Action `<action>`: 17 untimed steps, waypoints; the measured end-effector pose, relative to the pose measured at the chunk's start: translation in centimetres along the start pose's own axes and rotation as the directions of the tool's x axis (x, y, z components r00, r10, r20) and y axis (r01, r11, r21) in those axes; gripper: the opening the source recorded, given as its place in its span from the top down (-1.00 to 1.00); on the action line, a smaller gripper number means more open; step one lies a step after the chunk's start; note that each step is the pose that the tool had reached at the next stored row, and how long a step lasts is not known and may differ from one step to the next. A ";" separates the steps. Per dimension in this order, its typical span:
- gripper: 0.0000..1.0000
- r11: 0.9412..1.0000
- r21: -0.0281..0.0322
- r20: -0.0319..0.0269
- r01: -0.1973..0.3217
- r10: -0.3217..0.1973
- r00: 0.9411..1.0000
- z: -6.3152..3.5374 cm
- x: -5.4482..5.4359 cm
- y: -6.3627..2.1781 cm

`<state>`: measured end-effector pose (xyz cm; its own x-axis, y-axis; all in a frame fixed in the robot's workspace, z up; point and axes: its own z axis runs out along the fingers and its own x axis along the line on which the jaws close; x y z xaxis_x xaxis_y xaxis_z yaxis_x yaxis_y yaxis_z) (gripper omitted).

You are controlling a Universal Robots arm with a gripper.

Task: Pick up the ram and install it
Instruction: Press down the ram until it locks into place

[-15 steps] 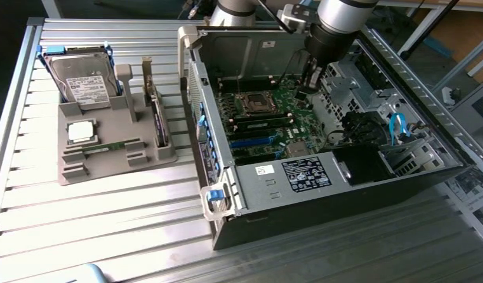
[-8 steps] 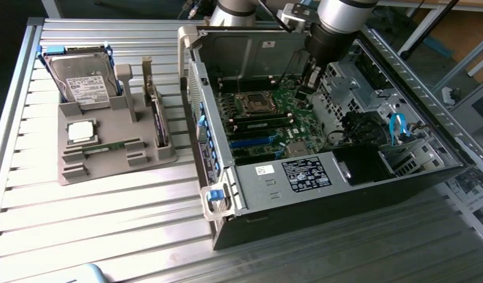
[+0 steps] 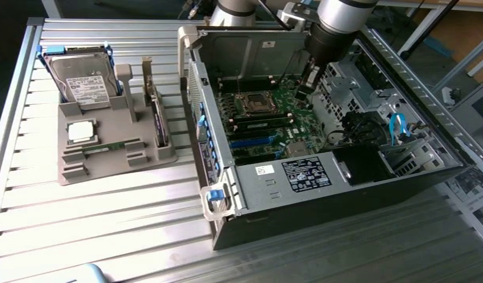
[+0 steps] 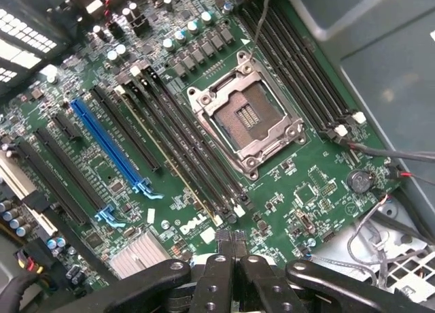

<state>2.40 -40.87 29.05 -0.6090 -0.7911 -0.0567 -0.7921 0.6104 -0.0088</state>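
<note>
gripper: we see the gripper (image 4: 232, 248) inside the open computer case (image 3: 328, 194), hanging over the motherboard (image 4: 285, 170); fingers (image 4: 219, 286) pressed together, nothing between them that we can make out.
ram: we spot the ram (image 3: 100, 148), a thin green stick, lying in a slot of the grey parts holder (image 3: 107, 165) on the slatted table (image 3: 92, 230), outside the case.
key relation: the ram sits well apart from the fingers, off toward the exterior view's left, past the case wall; we judge the gripper is nowhere near a grasp on it.
ram long axis: roughly along the holder's front edge, running across the exterior view, slightly tilted.
memory slots: long black slots (image 4: 183, 143) lie just ahead of the fingertips beside the empty CPU socket (image 4: 246, 117); a second bank (image 4: 299, 61) lies beyond the socket; all look empty to us.
nearby parts: hard drive (image 3: 82, 82) stands at the holder's rear; square silver processor (image 3: 81, 131) lies near the ram.
writing: "DELL" in white on the board close to the fingertips; drive label and case sticker (image 3: 306, 174) carry print we can't read.
</note>
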 end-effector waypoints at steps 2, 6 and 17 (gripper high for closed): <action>0.79 1.000 0.001 0.000 -0.015 0.015 1.000 0.00 0.0 0.00; 0.79 0.999 0.003 0.000 -0.048 0.048 0.999 0.02 0.0 0.00; 0.79 0.988 0.009 -0.001 -0.156 0.156 0.988 0.05 0.0 0.00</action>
<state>2.39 -40.87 29.00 -0.7250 -0.6865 -0.0566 -0.6872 0.7265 -0.0089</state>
